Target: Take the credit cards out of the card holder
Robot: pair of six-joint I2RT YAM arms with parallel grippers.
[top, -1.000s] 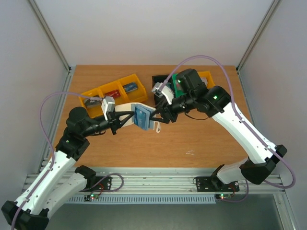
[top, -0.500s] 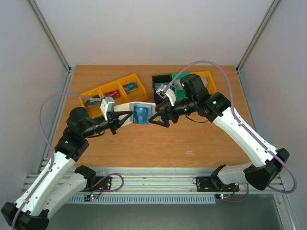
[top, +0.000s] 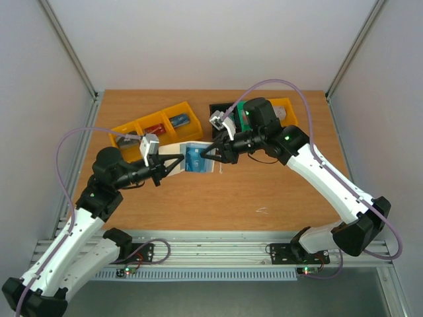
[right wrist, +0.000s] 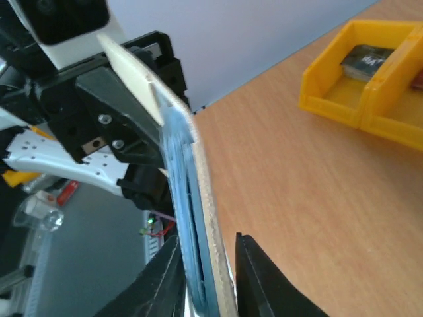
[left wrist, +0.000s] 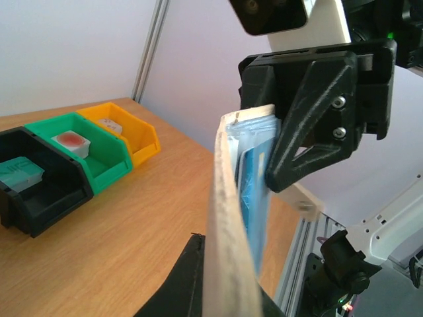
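**Top external view: the credit cards (top: 193, 159) are sitting inside the card holder (top: 177, 146), and none is out yet**

The two arms are pointing at each other over the wooden table (top: 264, 191). The holder is hanging in the air between them, not touching the wood. The left gripper (top: 173, 165) is pinching shut on one end of the holder and holding it open like a little book. The right gripper (top: 210, 153) is facing it from the other side. In the right wrist view, its two fingers (right wrist: 173, 281) are standing on either side of the holder's edge. The blue cards and the beige panel are both sitting between them. The jaws are looking narrow, but I cannot tell if they are squeezing or only standing close.

So I am judging that the job is just starting. The holder is open and held up. Every card I can see is tucked in, and pulling them all out is left to do.

Some things are hiding. The right arm is covering part of the bins at the back right. The yellow bins (top: 158, 122) on the left are holding small things that are too tiny to name. The cards are showing mostly their edges, so I am not able to count them. In the left wrist view a small beige tab (left wrist: 304, 207) is poking out past the right gripper. It may be the snap, but it is blurry.
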